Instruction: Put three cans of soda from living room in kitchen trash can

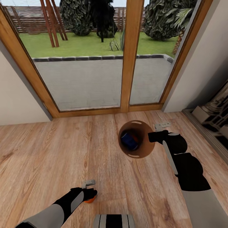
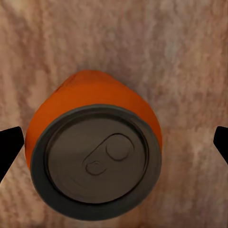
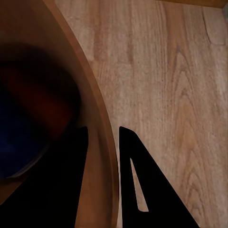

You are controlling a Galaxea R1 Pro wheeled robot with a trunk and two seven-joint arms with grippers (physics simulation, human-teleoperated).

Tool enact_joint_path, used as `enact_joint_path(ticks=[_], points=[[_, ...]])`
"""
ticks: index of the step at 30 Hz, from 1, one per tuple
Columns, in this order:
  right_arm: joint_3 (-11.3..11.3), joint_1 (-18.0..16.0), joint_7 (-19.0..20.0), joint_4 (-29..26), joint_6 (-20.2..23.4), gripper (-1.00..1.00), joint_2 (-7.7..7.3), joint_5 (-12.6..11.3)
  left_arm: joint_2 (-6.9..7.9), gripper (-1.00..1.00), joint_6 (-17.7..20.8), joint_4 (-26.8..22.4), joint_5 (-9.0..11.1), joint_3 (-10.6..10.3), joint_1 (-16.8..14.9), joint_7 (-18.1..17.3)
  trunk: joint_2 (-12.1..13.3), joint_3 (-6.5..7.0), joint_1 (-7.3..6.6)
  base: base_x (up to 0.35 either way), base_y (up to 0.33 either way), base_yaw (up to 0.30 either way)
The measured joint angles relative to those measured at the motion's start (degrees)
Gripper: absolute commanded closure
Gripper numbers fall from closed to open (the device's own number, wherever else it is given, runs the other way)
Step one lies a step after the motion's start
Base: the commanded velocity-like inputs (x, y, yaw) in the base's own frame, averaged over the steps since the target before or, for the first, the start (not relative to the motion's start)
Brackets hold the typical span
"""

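**A:** What is nearest the robot?

**B:** Low in the head view, the left gripper (image 1: 89, 190) is seen pointing down at an orange can (image 1: 90, 199) standing upright on the wood plank floor (image 1: 47, 152). In the left wrist view the grey top of the can (image 2: 97, 161) is seen from above, with the two dark fingertips (image 2: 9, 145) spread wide on either side and apart from it. Nothing is held by that gripper.

**A:** And farther off?

**B:** The trash can (image 1: 144, 151) is held off to the right by the right gripper (image 1: 154, 136). Its jaws are closed over the rim, one finger (image 3: 71, 190) inside the wall and one outside. A dark blue can (image 1: 129, 141) and a glimpse of orange are seen inside. Beyond, a glass door (image 1: 95, 63) onto a garden is shown.

**A:** How should the grasp be done well?

**B:** The can looks slightly off-centre between the fingers, so centring is probably needed before the descent. The jaws should likely be closed around the body, below the top. The bin is best kept level meanwhile.
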Motion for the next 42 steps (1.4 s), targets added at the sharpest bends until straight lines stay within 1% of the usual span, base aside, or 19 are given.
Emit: enact_joint_path(ticks=[1,3,26,27,42], points=[[-0.01,0.00,-0.01,0.00,0.00,1.00,-0.01,0.07,0.00,-1.00,-0.01,0.00,0.00,0.02,-0.01,0.00,0.00,0.00,0.00,0.000,0.000,0.000],[-0.02,0.01,0.00,0.05,0.00,1.00,-0.01,0.10,0.00,-1.00,0.00,0.00,0.00,0.03,-0.02,0.00,-0.02,-0.44,0.06,0.000,0.000,0.000],[-0.20,0.00,0.00,0.00,0.00,1.00,-0.19,0.04,0.09,-1.00,0.06,0.00,0.42,0.22,-0.03,0.00,-0.03,-0.44,0.05,0.000,0.000,0.000],[-0.20,0.00,0.00,0.00,0.00,1.00,-0.19,0.00,0.09,1.00,0.06,0.00,0.43,0.22,-0.03,0.00,-0.03,-0.44,0.05,0.000,0.000,0.000],[-0.13,0.00,0.00,0.00,0.00,1.00,-0.13,-0.02,0.01,1.00,-0.51,0.00,0.36,0.37,0.05,0.10,-0.03,-0.44,0.05,0.000,0.000,0.000]])
